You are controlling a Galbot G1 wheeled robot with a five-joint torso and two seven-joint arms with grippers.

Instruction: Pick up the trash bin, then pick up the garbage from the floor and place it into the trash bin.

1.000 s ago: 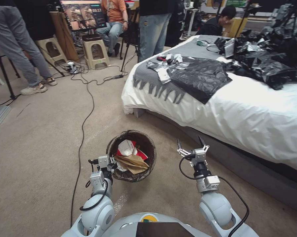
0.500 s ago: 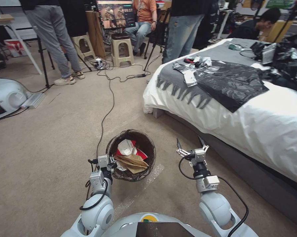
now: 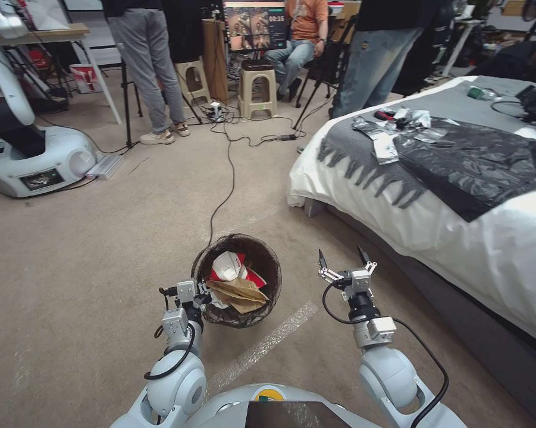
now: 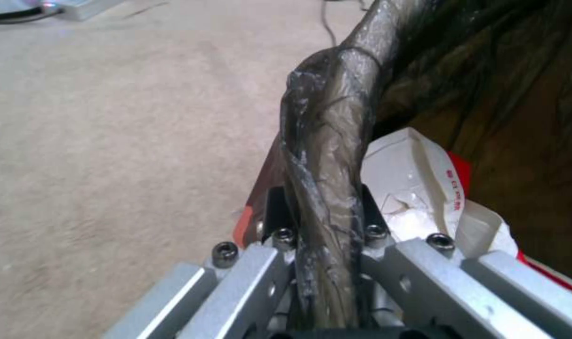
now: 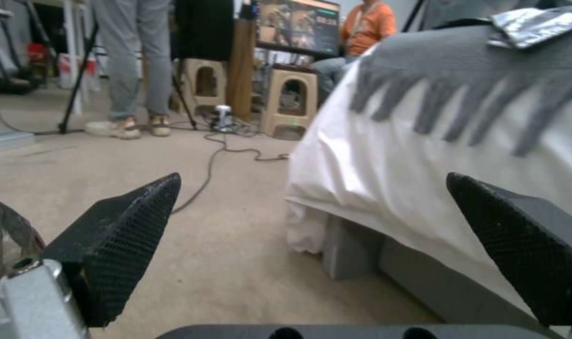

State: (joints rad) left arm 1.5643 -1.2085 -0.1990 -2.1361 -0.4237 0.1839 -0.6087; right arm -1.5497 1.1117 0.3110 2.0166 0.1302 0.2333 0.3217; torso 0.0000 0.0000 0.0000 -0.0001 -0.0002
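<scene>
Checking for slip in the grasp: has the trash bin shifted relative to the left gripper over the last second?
No. The trash bin sits the same against the left gripper, fingers clamped on its bag-lined rim; the bed shifted because the camera turned.

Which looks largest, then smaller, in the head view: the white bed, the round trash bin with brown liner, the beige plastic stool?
1. White bed, by far the largest.
2. Round trash bin with brown liner.
3. Beige plastic stool, smaller in the picture, though it stands farther from the camera, so its true size is unsure.
</scene>
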